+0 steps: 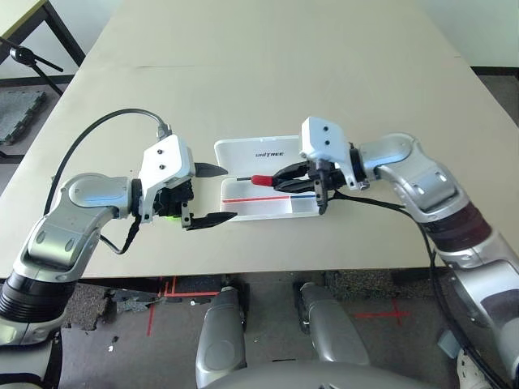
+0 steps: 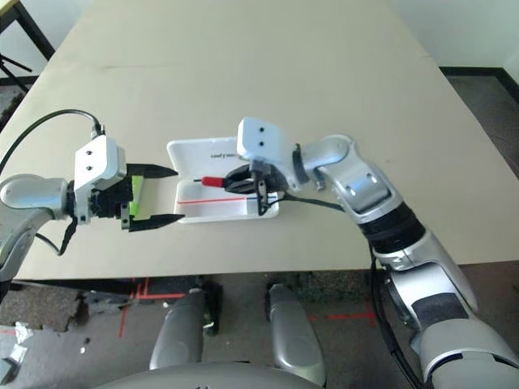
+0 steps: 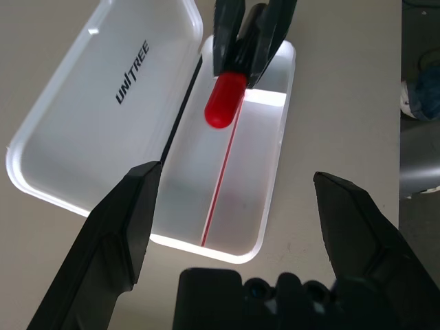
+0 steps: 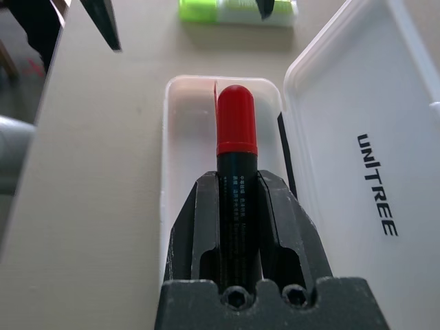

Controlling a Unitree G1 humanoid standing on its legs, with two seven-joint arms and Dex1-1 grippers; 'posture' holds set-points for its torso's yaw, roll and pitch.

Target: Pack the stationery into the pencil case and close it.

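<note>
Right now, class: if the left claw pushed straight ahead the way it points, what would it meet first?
Probably the open pencil case, entering its tray below the marker that the right claw holds; depth is uncertain.

1 case [image 1: 268, 154], 1 marker [image 4: 236, 148], 1 highlighter [image 4: 237, 11]

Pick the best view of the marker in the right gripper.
Right wrist view: the marker sits clamped between the right gripper's fingers, red cap over the open pencil case. Left wrist view shows mainly the cap; head views show it small.
</note>
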